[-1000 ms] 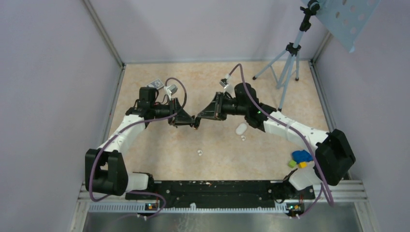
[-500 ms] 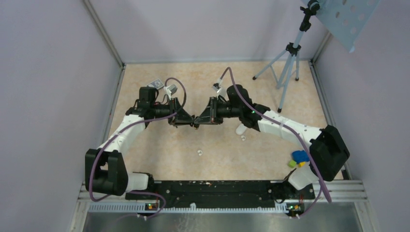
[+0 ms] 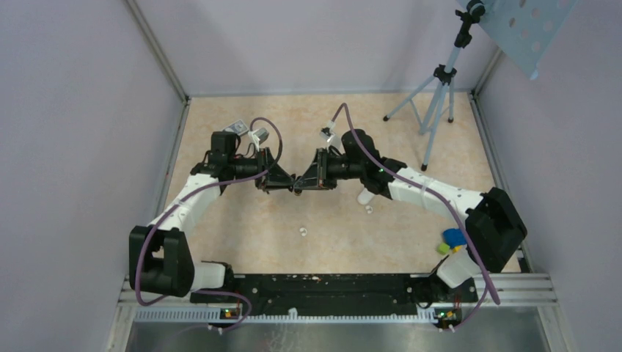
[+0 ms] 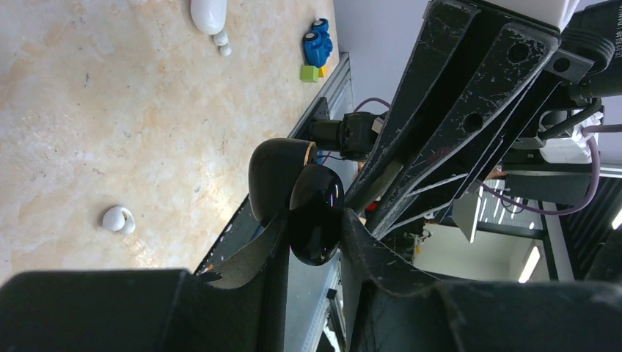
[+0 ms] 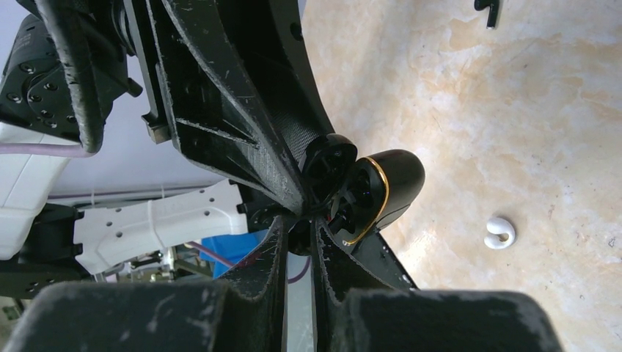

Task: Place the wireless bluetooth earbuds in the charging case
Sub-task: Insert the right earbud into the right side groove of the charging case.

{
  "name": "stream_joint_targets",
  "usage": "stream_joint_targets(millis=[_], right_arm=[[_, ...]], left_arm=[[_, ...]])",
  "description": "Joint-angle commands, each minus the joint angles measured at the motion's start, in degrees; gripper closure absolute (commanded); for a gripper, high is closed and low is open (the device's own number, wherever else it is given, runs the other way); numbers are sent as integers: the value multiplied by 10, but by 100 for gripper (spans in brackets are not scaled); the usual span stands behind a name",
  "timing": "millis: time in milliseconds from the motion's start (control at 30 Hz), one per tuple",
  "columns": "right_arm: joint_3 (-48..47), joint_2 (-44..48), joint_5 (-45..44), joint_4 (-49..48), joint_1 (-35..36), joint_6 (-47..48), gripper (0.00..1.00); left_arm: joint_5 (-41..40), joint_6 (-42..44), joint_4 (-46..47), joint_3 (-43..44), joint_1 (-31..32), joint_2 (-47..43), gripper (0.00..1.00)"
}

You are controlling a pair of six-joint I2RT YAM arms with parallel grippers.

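1. Jaws of the left gripper are nearly closed. They squeeze a small shiny black rounded shell with a gold rim, held up above the beige speckled table.
2. Jaws of the right gripper are almost fully closed. Their tips touch the black shell from the other side. I cannot tell if they pinch a thin edge of it or only press on it.
3. The smooth white pill-shaped plastic charging case lies on the table at about 4 o'clock from where the two grippers meet, partly under the right arm. No gripper touches it.
4. The tiny white rounded plastic earbuds are on the table too. One lies alone at 6 o'clock from the grippers. The second bud lies just beside the case, at its 6 o'clock.
5. The two grippers seem to be working on the black shell together, maybe pulling it open or passing it over.
   - The left one should hold firm and not twist.
   - The right one should move slowly and only a little.
   - The shell is shiny and could slip out and fall.
6. No bud is in the white case, so the real job looks barely begun. It will need a free gripper.
7. No brand, label or words can be read anywhere. The little blue toy and the green block show no writing either.
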State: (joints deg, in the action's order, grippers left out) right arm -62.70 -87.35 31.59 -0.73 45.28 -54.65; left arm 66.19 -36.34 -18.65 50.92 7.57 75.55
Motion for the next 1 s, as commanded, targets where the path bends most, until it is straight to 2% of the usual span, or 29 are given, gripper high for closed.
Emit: stream_joint_targets(millis=[0, 633, 833, 967], right_arm=[[-16, -6, 6, -17, 8, 0, 100], [-18, -3, -9, -10, 8, 5, 100], [-57, 22, -39, 56, 8, 43, 100], [-66, 31, -50, 65, 6, 46, 100]], left_arm=[[13, -4, 26, 16, -3, 0, 100], [15, -1, 28, 12, -3, -4, 100], [3, 26, 0, 17, -3, 1, 100], [0, 29, -5, 15, -3, 2, 100]])
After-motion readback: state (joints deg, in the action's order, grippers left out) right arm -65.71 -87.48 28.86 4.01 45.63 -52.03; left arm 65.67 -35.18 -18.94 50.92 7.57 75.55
